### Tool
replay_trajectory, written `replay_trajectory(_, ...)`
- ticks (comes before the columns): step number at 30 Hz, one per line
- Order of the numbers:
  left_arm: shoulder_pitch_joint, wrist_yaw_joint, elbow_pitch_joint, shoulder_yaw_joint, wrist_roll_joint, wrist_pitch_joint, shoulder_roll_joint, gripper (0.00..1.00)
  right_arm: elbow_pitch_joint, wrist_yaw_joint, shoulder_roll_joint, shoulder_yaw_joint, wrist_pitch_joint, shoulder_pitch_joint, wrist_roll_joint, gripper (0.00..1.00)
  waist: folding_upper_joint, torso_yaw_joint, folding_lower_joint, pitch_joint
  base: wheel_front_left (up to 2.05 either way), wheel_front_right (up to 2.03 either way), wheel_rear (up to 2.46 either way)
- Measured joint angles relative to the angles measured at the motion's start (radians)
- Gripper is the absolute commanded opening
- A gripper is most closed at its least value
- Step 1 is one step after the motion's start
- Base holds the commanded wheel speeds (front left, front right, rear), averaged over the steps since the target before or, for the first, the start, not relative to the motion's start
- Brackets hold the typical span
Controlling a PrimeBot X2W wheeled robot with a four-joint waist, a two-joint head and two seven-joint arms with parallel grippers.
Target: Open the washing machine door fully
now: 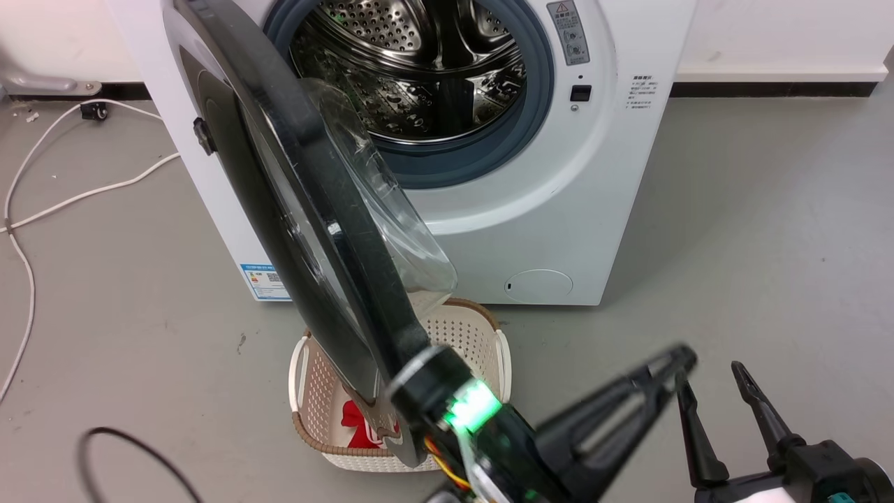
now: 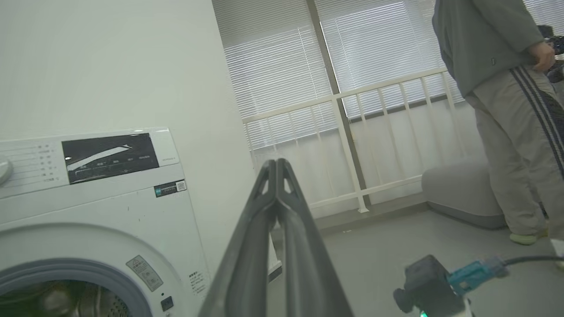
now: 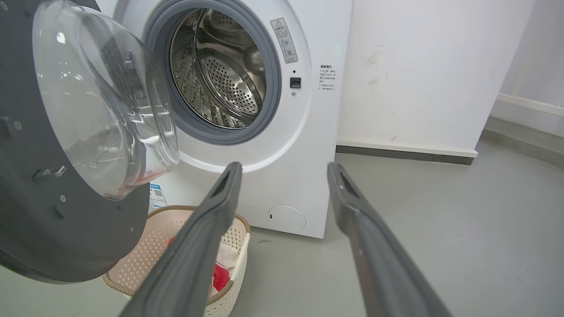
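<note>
The big round shiny black washing machine door [image 1: 314, 209] with its clear glass bowl is swung out from the white washing machine [image 1: 594, 209]; its edge points at you, so I think it is about half way and not fully open yet. Your left claw [image 1: 681, 360] is pressed together with nothing in it, and it points away from the door, off to the right; your right claw [image 1: 709, 374] is spread wide and holds nothing.

Now the things that could go wrong. The dark left wrist with the green light [image 1: 475, 409] sits right by the door's bottom edge; I cannot tell if it touches. If you push with that wrist, it may slip off the smooth rim; then the door may swing back toward shut. The 2 claws look very close together in the head view; a quick move could knock them. The white woven plastic basket [image 1: 482, 335] with a red cloth [image 1: 356, 423] inside stands under the door; a low arm could tip it. A thin white cable [image 1: 105, 429] lies on the grey floor [image 1: 698, 244]; rolling left could snag it. A person in a grey top [image 2: 484, 44] stands off to the right; swing that way with care.
</note>
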Motion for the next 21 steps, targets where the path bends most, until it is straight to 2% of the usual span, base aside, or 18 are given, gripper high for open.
replay_trajectory(7, 0.047, -0.015, 0.109, -0.069, -0.011, 0.0, 0.04, 0.0, 0.001, 0.0, 0.0, 0.003, 0.0, -0.003, 0.0, 1.0, 0.0, 0.0, 0.0, 0.009, 0.0, 0.0, 0.0)
replay_trajectory(13, 0.092, -0.012, 0.196, -0.075, -0.027, 0.0, 0.074, 0.0, 0.004, 0.0, 0.0, 0.002, 0.0, -0.011, 0.0, 1.0, 0.0, 0.003, 0.0, 0.018, 0.0, 0.0, 0.0)
replay_trajectory(17, 0.116, 0.003, 0.243, -0.049, -0.04, 0.0, 0.091, 0.0, 0.007, 0.0, 0.0, 0.003, 0.0, -0.012, 0.0, 1.0, 0.0, 0.005, 0.0, 0.025, 0.0, 0.0, 0.0)
replay_trajectory(21, 0.124, 0.029, 0.278, 0.028, -0.073, 0.0, 0.098, 0.0, 0.012, 0.0, 0.0, 0.005, 0.0, -0.016, -0.001, 1.0, 0.0, 0.005, 0.0, 0.033, 0.0, 0.0, 0.0)
